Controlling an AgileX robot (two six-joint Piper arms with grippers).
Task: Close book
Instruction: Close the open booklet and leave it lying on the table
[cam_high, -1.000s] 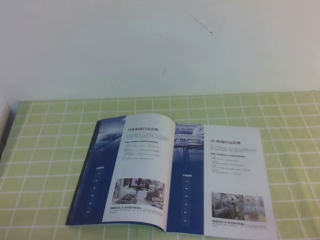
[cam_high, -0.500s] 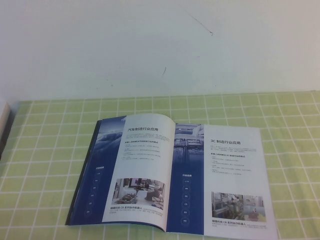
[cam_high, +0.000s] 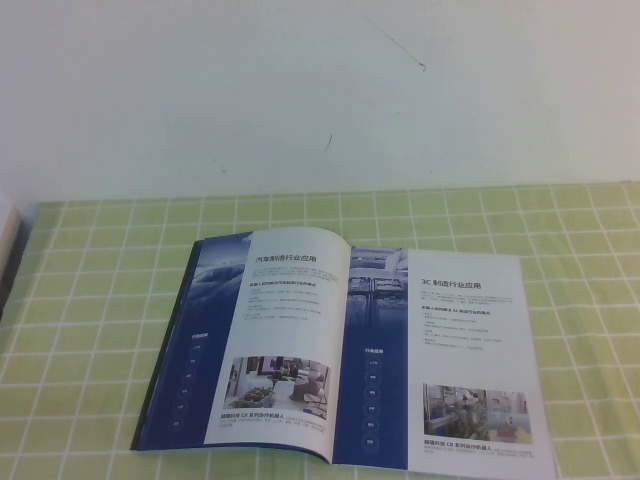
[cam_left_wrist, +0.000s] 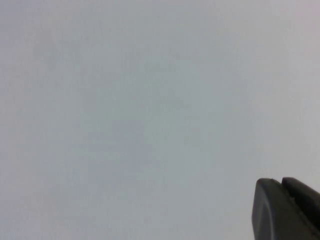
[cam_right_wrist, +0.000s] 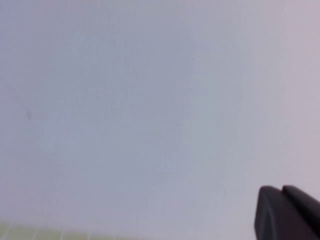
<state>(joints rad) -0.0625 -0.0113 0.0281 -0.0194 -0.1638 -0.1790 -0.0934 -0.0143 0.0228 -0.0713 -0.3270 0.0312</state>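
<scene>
A thin, glossy, blue-and-white paper book (cam_high: 345, 350) lies open and flat on the surface (cam_high: 90, 300), which is covered with a light green cloth crossed by a white grid. The book sits at the near middle of the surface, slightly to the right, and its near right corner reaches the near edge of the high view. Its spine runs from far to near. The left page is mostly white, with a dark blue band along its left side, printed text and a photo near its near edge. The right page has a blue band just beside the spine, then white paper with text and a second photo at the near end. The left page bulges up slightly by the spine, while the right page lies flatter.

Beyond the far edge of the surface stands a plain white wall (cam_high: 300, 90) with a few faint marks.

The left end effector (cam_left_wrist: 287, 210) shows only as a dark piece in the left wrist view, in front of a blank pale background, and whether it is released or clenched cannot be told. The right end effector (cam_right_wrist: 287, 212) shows the same way in the right wrist view, well away from the book, and its state cannot be told either.
</scene>
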